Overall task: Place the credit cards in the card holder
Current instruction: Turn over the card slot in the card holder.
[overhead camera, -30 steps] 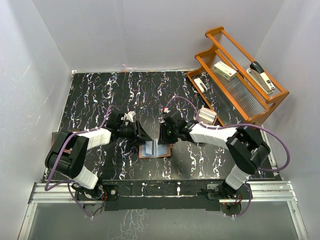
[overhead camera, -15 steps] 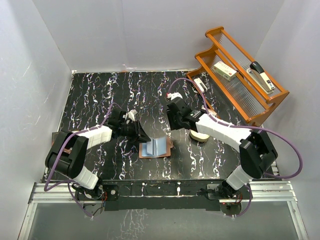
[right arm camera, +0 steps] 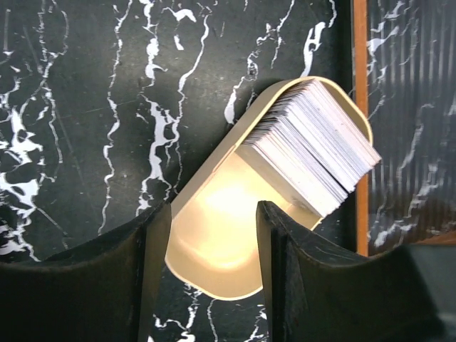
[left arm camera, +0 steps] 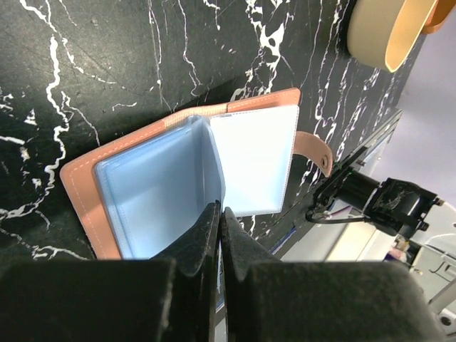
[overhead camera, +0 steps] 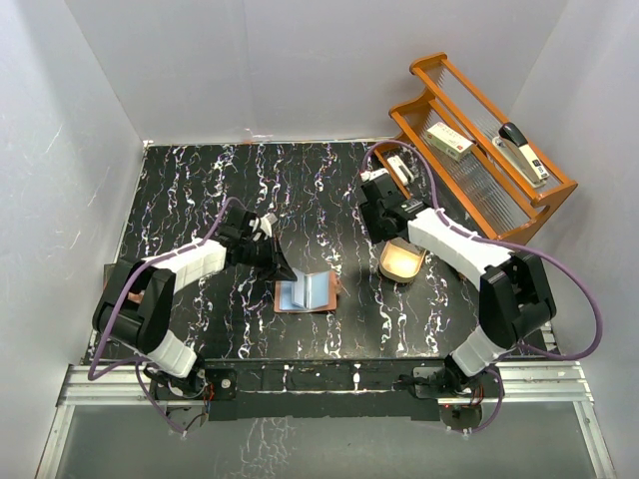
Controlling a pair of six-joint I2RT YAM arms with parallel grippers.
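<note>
- Pulling away from the card holder (left arm camera: 182,178), the right pincer (right arm camera: 214,208) had left the spot it shared with the left pincer (left arm camera: 219,208) a second before. It had swung over to the tan dish (right arm camera: 214,239).
- Its jaws, narrower a second earlier, now stood apart and empty, one finger to each side of the dish beneath it.
- The left pincer had clenched over the same second. Its fingers were pressed flat together with the holder's raised middle leaf between them, and it hung just above the far edge of the holder.
- The holder lay open on the black marbled table (left arm camera: 85,71) straight ahead of the left fingertips and well apart from the right pincer. Its snap tab (left arm camera: 317,151) stuck out to their right.
- Its clear pockets showed pale blue on one leaf and blue-white on the other, with the middle leaf half raised. Whether a card already sat behind the plastic could not be told.
- Judged from that, this round of work at the holder looked finished, and the right arm appeared set to fetch another card.
- The dish held a thick stack of cards (right arm camera: 313,146) packed at its far end, beyond the right fingertips. The near end under the jaws was bare.
- No orange-gold card showed in any view.
</note>
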